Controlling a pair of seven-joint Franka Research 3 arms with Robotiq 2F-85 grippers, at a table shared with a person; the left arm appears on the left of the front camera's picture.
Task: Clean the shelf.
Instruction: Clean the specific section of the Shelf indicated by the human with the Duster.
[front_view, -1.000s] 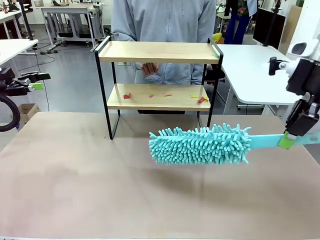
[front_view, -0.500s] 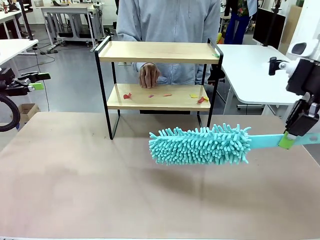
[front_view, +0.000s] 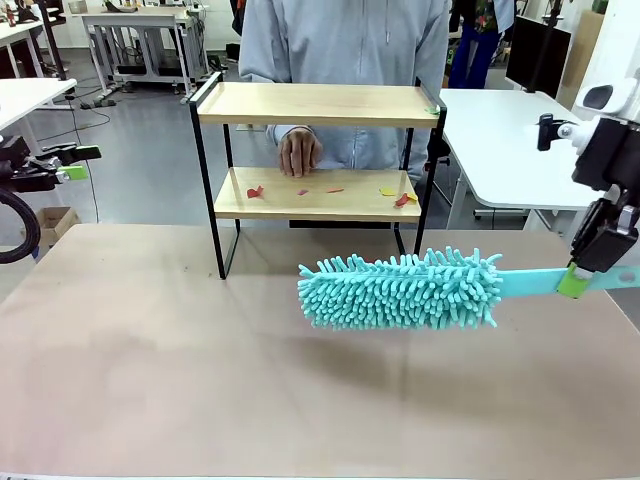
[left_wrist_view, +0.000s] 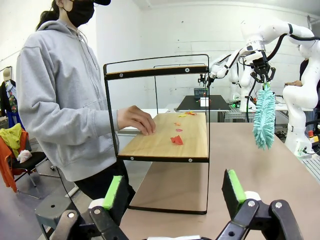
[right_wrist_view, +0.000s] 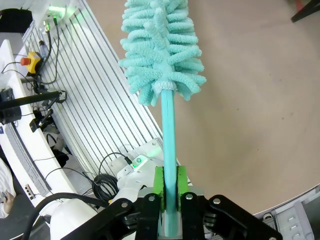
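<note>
The shelf (front_view: 315, 104) stands at the far side of the table, two light wood boards in a black frame; it also shows in the left wrist view (left_wrist_view: 165, 137). Red and yellow scraps (front_view: 404, 199) lie on its lower board. A person's hand (front_view: 298, 153) rests on that board's far edge. My right gripper (front_view: 572, 283) is shut on the handle of a teal fluffy duster (front_view: 400, 291), held level above the table in front of the shelf. In the right wrist view the green pads (right_wrist_view: 158, 187) clamp the duster handle (right_wrist_view: 168, 145). My left gripper (left_wrist_view: 172, 192) stands open, empty, at the far left.
A person in a grey hoodie (front_view: 340, 45) stands behind the shelf. A white table (front_view: 505, 140) sits at the back right and another (front_view: 25, 95) at the left. The tan tabletop (front_view: 250, 380) spreads bare in front of the duster.
The person's hand came down onto the lower board's far edge and the person shifted slightly. Both arms and the duster stayed still.
</note>
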